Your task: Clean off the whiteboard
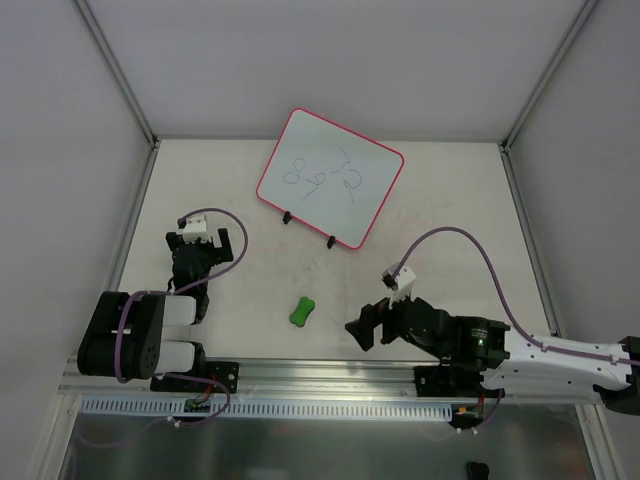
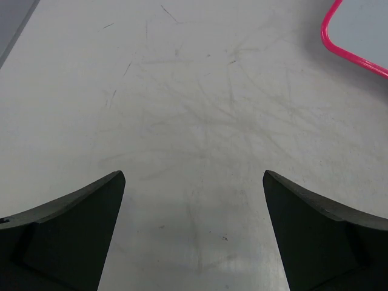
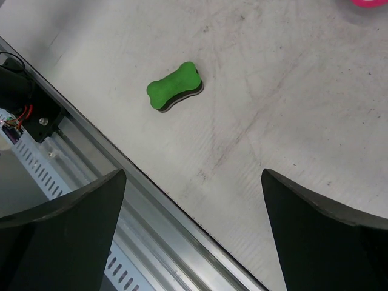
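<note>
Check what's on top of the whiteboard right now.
Only dark handwritten numerals show on the whiteboard. The green eraser lies on the table, apart from it. Whatever is underneath the board is covered and cannot be seen.

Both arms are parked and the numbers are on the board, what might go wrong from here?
The green eraser is small and lies loose near the front rail; a clumsy grab by the open right hand might knock it onto the rail.
The whiteboard rests unheld on two small clip feet; wiping pressure may slide or tip it.
</note>
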Controlling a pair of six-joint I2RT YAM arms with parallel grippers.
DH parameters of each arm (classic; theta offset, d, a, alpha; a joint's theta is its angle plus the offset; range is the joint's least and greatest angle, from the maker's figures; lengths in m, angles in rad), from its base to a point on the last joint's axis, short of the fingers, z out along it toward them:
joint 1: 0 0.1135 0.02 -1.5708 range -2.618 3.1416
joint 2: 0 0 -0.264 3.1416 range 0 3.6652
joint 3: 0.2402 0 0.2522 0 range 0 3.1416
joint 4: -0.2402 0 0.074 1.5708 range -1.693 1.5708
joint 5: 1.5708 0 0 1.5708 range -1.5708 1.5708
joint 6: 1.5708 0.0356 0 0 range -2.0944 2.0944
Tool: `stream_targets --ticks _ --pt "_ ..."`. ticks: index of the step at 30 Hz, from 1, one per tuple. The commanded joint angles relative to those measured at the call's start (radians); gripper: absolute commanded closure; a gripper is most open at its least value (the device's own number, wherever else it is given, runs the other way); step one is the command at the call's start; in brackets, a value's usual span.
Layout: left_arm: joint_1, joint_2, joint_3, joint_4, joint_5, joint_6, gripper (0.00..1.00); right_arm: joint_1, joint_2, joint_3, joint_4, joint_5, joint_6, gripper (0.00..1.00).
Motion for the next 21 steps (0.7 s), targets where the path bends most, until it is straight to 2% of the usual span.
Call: stream_targets --ticks 1,11,14,16,19,21 --pt "0.001 -0.005 0.022 0.046 0.015 -0.001 0.01 0.0 -0.046 0.043 -0.055 0.028 -0.031 0.01" --pt "0.001 -0.007 0.022 0.046 0.015 -0.001 0.01 0.0 -0.132 0.007 -0.067 0.019 -0.03 0.01" --pt "0.001 -0.01 0.021 0.049 0.015 -0.001 0.01 -0.006 -0.08 0.036 -0.066 -0.062 -0.05 0.01" --pt "0.0 -0.016 0.008 0.063 0.006 -0.004 0.01 -0.028 0.009 0.067 -0.066 -0.119 -0.047 0.01" --pt "0.0 -0.08 -0.01 0.054 -0.045 -0.004 0.01 -0.034 0.13 0.096 -0.048 -0.17 -0.045 0.01" --pt "0.001 -0.157 -0.018 -0.011 -0.065 -0.04 0.01 -0.039 0.178 0.104 0.0 -0.205 -0.045 0.01"
